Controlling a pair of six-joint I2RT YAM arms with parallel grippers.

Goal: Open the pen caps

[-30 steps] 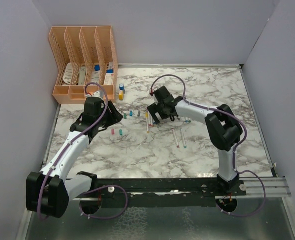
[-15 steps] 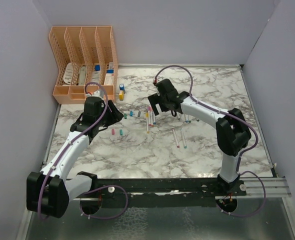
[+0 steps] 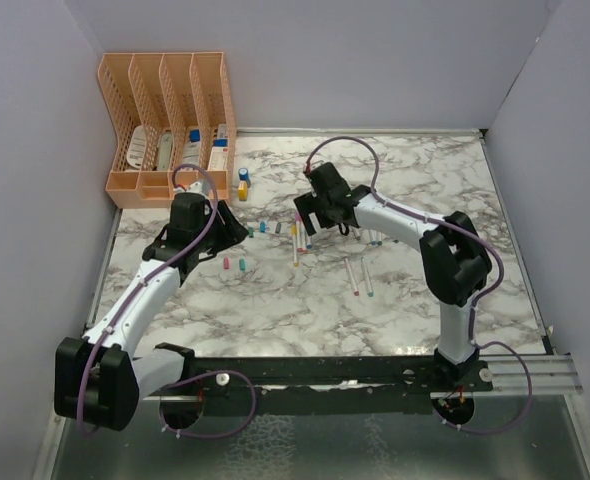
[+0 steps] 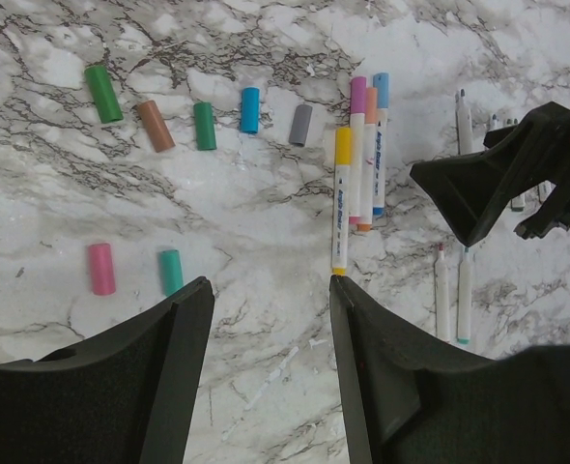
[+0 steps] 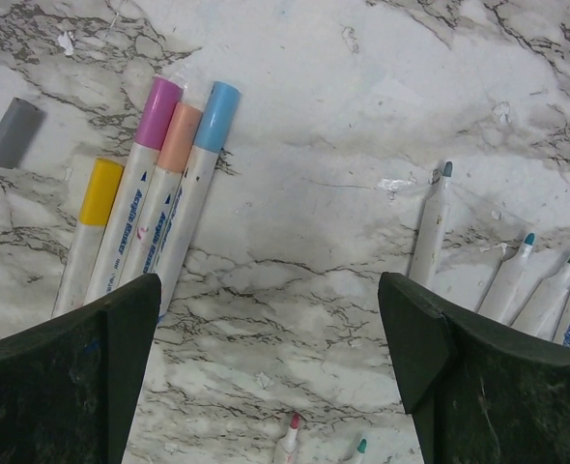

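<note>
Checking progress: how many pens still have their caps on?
4, side by side mid-table: the yellow-capped pen, pink-capped pen, orange-capped pen, blue-capped pen. Others could be hidden.

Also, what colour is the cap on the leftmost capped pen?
Yellow cylindrical plastic cap, clearest in the right wrist view.

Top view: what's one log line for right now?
left gripper: open, empty | right gripper: open, empty, near capped pens | loose caps: on table

The right fingers (image 5: 82, 377) have pulled back toward the far side of the counter. They no longer cover the four capped pens (image 3: 298, 236), which now lie exposed just beside them.
</note>
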